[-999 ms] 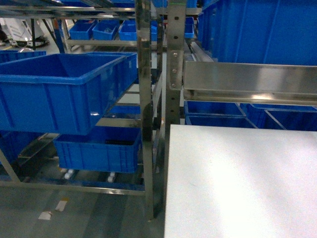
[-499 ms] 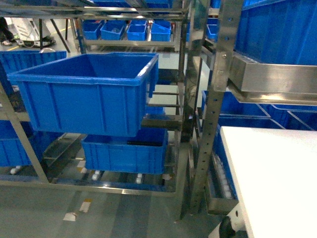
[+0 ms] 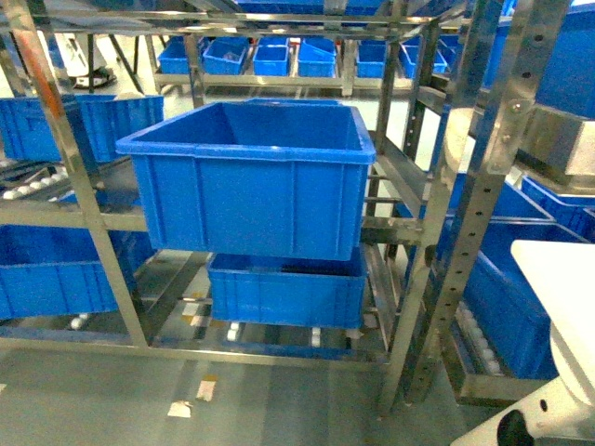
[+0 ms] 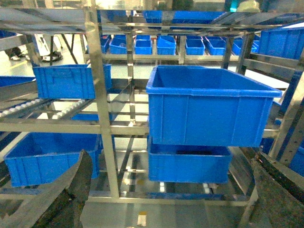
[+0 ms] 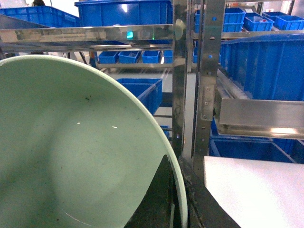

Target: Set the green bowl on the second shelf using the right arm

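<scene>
While right hand (image 5: 164,199) clamps 1 green bowl (image 5: 71,152), left hand (image 4: 166,190) fingers sit apart, facing 2 stacked blue crates (image 4: 209,111)

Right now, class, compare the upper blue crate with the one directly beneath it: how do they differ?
The upper blue crate is taller and wider; the lower blue crate is shallower. The upper sits on a middle rack level, overhanging toward the camera; the lower rests near the floor, partly shadowed. Both are blue, ribbed and open-topped.
</scene>
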